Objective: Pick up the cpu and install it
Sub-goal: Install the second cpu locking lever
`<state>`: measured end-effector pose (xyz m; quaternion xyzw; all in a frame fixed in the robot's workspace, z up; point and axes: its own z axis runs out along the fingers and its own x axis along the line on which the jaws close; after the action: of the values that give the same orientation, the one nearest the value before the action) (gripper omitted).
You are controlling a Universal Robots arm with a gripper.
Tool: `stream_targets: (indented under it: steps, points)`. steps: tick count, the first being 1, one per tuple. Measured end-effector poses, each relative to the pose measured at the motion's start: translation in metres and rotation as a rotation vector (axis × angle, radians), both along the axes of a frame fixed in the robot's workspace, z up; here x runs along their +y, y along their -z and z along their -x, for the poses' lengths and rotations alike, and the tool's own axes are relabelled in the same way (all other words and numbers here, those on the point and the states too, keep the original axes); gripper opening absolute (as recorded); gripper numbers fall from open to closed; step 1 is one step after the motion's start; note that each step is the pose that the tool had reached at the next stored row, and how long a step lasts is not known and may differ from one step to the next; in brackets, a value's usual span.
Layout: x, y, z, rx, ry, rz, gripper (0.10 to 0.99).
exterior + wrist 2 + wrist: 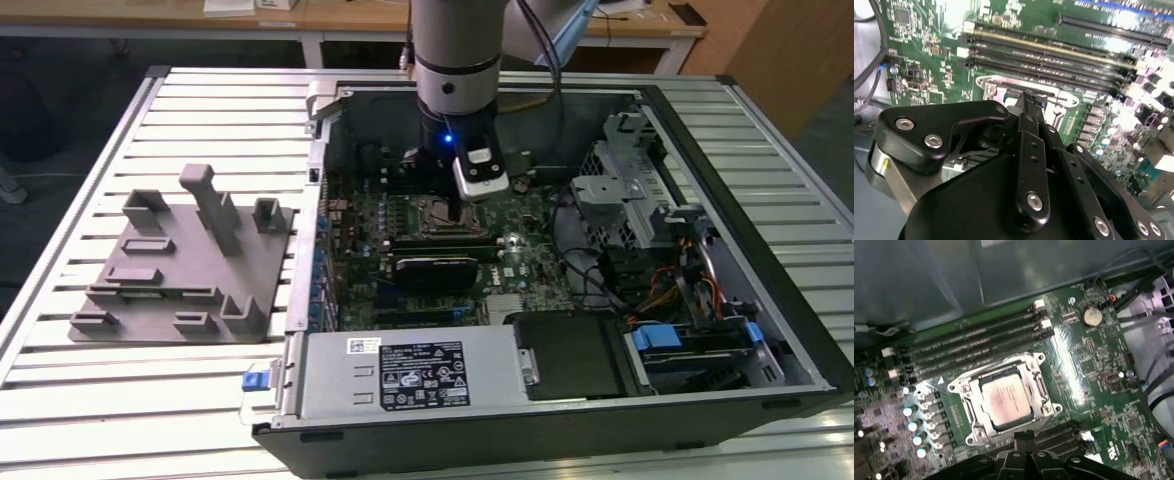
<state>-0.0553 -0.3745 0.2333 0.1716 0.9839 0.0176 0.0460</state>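
- Landmark for all positions: the CPU socket [1004, 400], a bright metal frame on the green motherboard [1094, 370] inside the open computer case [747, 250]
- The cpu [1005, 401] lies flat inside the socket frame, silver top facing up, square with the frame edges; judged seated in place, so the installing step looks done or nearly so
- The gripper [1024, 436] sits just beside the socket's edge in the first wrist view, fingertips drawn together with no visible gap and nothing between them; judged closed and empty, not holding the cpu
- In the second wrist view the black finger linkage [1029, 165] points down at the socket frame, which partly shows past its tip
- In the exterior view the arm [457, 60] stands upright over the socket, wrist low within the case; a vertical approach fits a part that must drop straight into its frame
- Memory slots [974, 347] run alongside the socket, on both sides, one with a module
- Coin battery [1091, 316] lies on the board beyond the slots' end, well apart from the socket
- Grey fixture plate [180, 265] with upright posts rests outside the case on the slatted table [80, 400], well apart from the socket; no chip visible on it
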Motion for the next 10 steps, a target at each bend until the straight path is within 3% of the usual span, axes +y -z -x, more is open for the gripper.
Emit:
stream_targets:
  steps: [4, 10]
  points:
    - [-0.0037, 0.0003, 0.0, -0.0001, -0.004, 0.0, 0.106]
    - [-0.0057, 0.0018, 0.0012, -0.0001, -0.054, 0.001, 0.106]
